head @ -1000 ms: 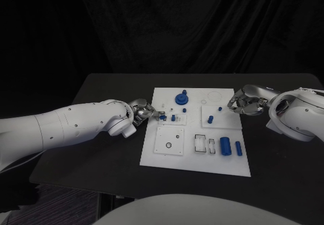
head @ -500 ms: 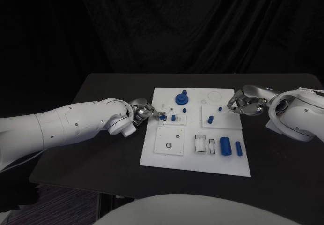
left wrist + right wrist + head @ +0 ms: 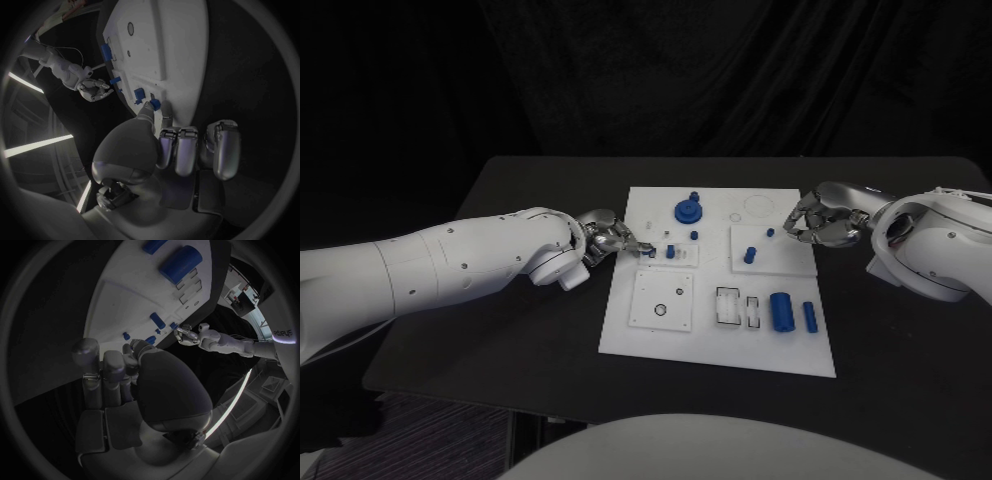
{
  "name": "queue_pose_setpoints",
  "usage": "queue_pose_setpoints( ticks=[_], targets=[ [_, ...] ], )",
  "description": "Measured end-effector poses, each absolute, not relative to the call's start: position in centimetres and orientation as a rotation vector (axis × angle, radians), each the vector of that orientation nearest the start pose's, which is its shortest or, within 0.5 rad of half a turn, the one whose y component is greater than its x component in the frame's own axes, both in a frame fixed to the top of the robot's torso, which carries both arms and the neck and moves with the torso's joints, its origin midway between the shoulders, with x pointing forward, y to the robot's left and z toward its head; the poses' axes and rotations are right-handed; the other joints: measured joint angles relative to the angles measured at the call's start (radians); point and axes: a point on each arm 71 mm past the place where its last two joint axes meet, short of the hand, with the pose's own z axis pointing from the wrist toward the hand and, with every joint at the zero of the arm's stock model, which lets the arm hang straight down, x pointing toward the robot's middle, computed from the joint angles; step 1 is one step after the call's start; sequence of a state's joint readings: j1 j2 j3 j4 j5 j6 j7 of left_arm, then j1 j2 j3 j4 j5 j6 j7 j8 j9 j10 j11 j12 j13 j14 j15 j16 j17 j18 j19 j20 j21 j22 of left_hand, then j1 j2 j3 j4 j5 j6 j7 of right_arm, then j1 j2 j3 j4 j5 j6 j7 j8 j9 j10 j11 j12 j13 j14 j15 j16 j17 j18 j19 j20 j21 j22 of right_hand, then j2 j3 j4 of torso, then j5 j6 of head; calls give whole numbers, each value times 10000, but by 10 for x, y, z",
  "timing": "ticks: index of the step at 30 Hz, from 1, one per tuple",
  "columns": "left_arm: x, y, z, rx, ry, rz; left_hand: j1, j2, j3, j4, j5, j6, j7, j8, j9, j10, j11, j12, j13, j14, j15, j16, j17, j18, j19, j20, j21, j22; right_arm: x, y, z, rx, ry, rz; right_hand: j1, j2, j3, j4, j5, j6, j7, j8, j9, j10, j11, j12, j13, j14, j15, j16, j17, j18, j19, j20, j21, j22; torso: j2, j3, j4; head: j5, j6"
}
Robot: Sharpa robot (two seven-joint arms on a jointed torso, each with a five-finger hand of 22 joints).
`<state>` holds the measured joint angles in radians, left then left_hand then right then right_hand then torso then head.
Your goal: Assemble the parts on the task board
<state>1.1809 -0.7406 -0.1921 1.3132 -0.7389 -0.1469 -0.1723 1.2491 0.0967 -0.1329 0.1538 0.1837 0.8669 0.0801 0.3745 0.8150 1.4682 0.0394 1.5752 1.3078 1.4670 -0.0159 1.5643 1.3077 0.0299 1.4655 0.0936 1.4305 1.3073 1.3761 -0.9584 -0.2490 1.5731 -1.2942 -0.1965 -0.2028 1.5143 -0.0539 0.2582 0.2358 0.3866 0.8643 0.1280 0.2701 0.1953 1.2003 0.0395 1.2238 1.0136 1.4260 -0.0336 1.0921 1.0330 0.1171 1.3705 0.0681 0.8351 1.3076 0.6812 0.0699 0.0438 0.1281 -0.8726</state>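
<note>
The white task board [image 3: 718, 330] lies mid-table. My left hand [image 3: 609, 240] is at its left edge, most fingers curled into the palm [image 3: 187, 150]. One outstretched fingertip touches a small blue part [image 3: 154, 104] standing in the board [image 3: 169, 45]; the same part [image 3: 651, 252] has a second small one [image 3: 672, 251] beside it. My right hand [image 3: 819, 222] hovers at the board's right edge with its fingers [image 3: 103, 370] curled in, and I see nothing in them. A round blue part [image 3: 689, 211] sits near the far edge. Two blue cylinders [image 3: 780, 311] lie near the front right.
Small blue pegs [image 3: 749, 255] stand on the board's right plate, close to the right hand. Empty rectangular slots [image 3: 730, 306] sit left of the cylinders. Black table [image 3: 516, 340] surrounds the board, with bare room on the front left.
</note>
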Motion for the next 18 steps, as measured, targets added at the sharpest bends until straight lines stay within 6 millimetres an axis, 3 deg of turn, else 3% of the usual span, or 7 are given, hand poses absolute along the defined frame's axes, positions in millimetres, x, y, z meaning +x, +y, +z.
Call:
queue_pose_setpoints(
  ticks=[5, 10, 18],
  targets=[
    [490, 222, -281, -5430, 21602, -7357, 121, 122, 177, -176, 387, 21, -21, 56, 0, 0, 0, 0, -1, 0, 0, 0, 0, 0, 0, 0, 0, 0, 477, -254, -186, -488, 18945, 4855, 0, 0, 0, 0, 0, 0, 0, 0, 0, 0, 0, 0, 1, 0, 0, 0, -8, 0, 0, 0, 0, 0, -1, 0, -6, -7, 0],
    [490, 222, -281, -5323, 21602, -7347, 29, 257, 373, -90, 812, 22, -22, 250, -1, 0, 0, 0, -1, 0, 0, 0, 0, 0, 0, 0, -58, 0, 477, -254, -186, -397, 18988, 4895, 0, 0, 0, 0, 0, 0, 0, 0, 0, 0, 0, -41, 1, 0, 0, 0, -8, 0, 0, 0, 0, -1, 0, 1, -7, -8, 0],
    [491, 222, -281, -5209, 21622, -7417, 51, 286, 722, -192, 1485, 21, -22, 251, -1, 0, 0, 0, -1, 0, -1, 0, 0, 0, 0, -1, -111, 0, 477, -254, -186, -296, 19039, 4937, 0, 0, -1, 0, 0, 0, 0, 0, 1, 0, 0, -41, -9, 0, 0, 0, -8, 0, 0, 0, -45, -1, 0, 1, -3, -3, 0]
  ],
)
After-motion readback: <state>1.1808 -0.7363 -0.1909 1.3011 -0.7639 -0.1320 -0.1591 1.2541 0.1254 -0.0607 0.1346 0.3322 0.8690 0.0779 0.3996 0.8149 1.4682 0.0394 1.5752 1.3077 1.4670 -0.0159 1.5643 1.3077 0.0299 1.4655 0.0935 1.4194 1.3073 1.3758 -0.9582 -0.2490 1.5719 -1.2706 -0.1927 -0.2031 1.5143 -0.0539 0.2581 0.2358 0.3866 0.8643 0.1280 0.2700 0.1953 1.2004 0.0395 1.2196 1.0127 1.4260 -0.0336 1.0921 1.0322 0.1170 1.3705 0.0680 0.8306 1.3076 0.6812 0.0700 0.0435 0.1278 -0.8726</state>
